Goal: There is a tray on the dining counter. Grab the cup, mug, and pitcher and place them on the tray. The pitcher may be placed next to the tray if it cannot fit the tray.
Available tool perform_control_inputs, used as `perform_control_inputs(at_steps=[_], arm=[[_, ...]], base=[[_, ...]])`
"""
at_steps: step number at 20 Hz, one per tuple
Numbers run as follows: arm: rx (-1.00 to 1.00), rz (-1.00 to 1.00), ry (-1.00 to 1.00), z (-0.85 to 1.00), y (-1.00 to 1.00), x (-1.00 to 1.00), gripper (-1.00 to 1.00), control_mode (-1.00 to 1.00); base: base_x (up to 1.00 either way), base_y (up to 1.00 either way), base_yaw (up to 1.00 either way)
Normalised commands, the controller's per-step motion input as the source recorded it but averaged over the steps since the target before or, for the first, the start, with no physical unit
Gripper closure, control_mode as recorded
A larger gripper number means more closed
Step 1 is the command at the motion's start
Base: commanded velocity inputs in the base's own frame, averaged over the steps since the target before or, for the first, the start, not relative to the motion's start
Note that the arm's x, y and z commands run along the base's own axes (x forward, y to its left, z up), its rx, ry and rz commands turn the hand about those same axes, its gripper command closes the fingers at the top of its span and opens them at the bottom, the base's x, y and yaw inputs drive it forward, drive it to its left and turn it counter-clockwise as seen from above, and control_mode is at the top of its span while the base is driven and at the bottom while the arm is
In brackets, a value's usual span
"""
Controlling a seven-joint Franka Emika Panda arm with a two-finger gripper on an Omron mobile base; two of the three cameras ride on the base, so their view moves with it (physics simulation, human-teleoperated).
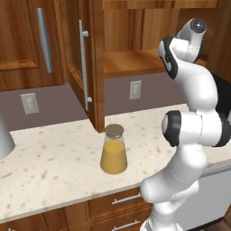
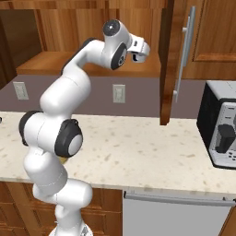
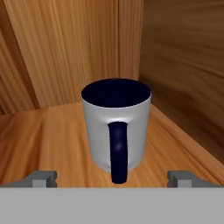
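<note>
The mug (image 3: 116, 129) stands upright on a wooden shelf (image 3: 52, 135) inside a cabinet, close to the back corner where two wood-grain walls meet. In the hand view its body looks pale grey-white, the inside is dark navy, and its dark navy handle faces the camera, centred between the two fingertips. The pincer (image 3: 113, 178) is wide open, its tips on either side of the mug and apart from it. On the speckled countertop (image 1: 49, 158) below stands the pitcher (image 1: 113, 150), a clear cone with orange liquid and a brown round lid.
</note>
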Motion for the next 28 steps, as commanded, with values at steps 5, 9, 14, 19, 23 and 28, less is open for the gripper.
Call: perform_control_inputs(at_steps=[5, 9, 14, 19, 23, 28], arm=[[0.0, 0.0, 0.0, 0.0, -0.07, 0.07, -1.0, -1.0], [0.0, 0.0, 0.0, -0.01, -0.05, 0.09, -1.0, -1.0], [0.0, 0.0, 0.0, -0.06, -0.03, 0.09, -1.0, -1.0], [0.0, 0.0, 0.0, -0.05, -0.01, 0.14, -1.0, -1.0], [0.0, 0.0, 0.0, -0.01, -0.03, 0.19, -1.0, -1.0], [0.0, 0.0, 0.0, -0.01, -0.06, 0.12, -1.0, -1.0]], base=[[0.0, 0.0, 0.0], [0.0, 0.0, 0.0], [0.0, 0.0, 0.0], [0.0, 0.0, 0.0], [0.0, 0.0, 0.0], [0.0, 0.0, 0.0]])
